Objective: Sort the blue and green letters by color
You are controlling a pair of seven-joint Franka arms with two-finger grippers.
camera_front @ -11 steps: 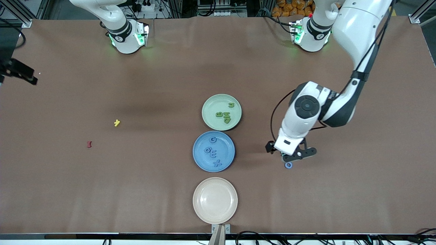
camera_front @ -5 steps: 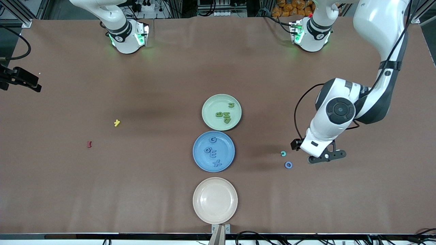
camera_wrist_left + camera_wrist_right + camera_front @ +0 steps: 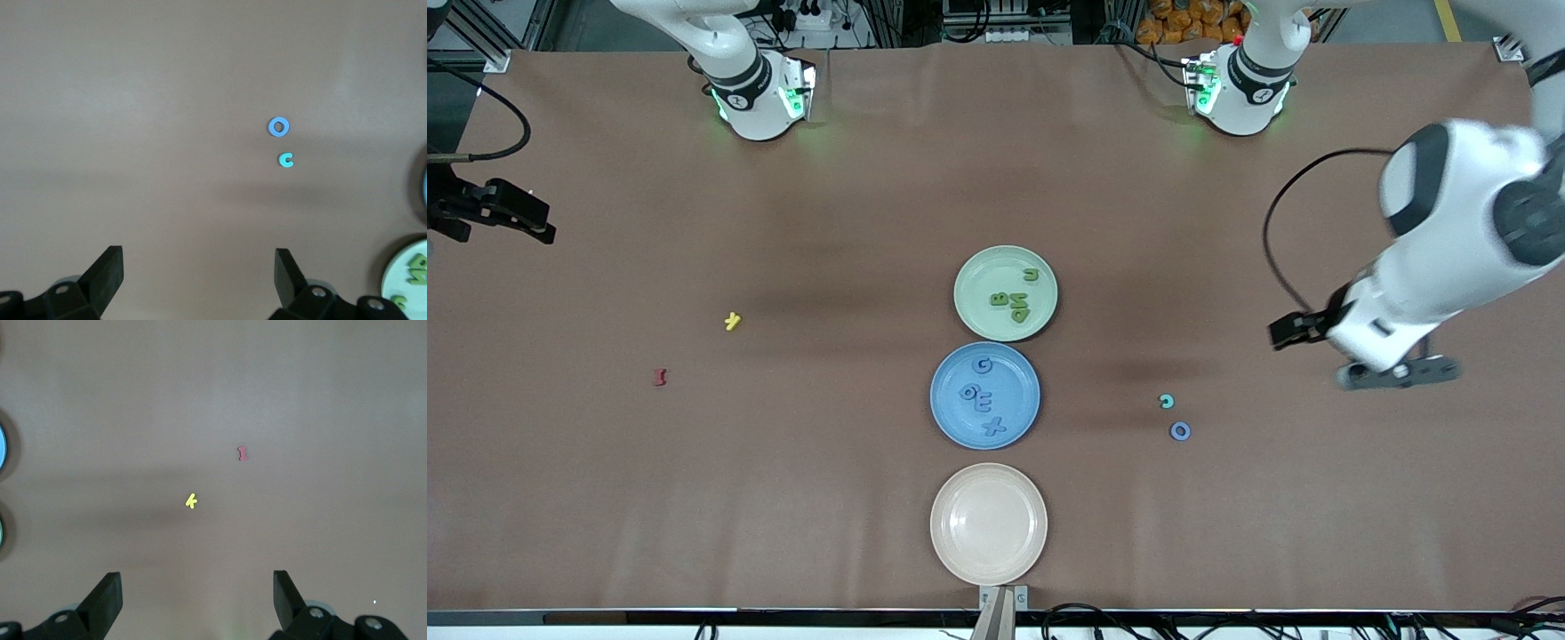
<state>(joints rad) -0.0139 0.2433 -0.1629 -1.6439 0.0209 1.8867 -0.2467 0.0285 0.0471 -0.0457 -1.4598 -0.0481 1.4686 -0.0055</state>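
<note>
4 green letters (image 3: 1014, 298) lie on the green plate (image 3: 974, 283), and 4 blue letters (image 3: 983, 402) lie on the blue plate (image 3: 951, 418), which sits just nearer the front camera. A cream plate (image 3: 960, 551) is nearer still. A teal c (image 3: 1166, 402) and a blue ring-shaped o (image 3: 1180, 431) lie close together on the bare worktop (image 3: 827, 498), toward the left arm's end, well apart from the plates.

The left tool (image 3: 1396, 373) hangs over bare worktop nearer the left arm's end than those 2 pieces, clear of them; its fingers (image 3: 107, 277) are spread wide and hold nothing. The left arm bends down from above, gripper pointing almost straight down.

The right tool (image 3: 503, 222) is at the edge of the worktop at the right arm's end, fingers (image 3: 107, 597) also wide apart and empty, well away from the yellow piece (image 3: 732, 321) and the dark red piece (image 3: 661, 377).
</note>
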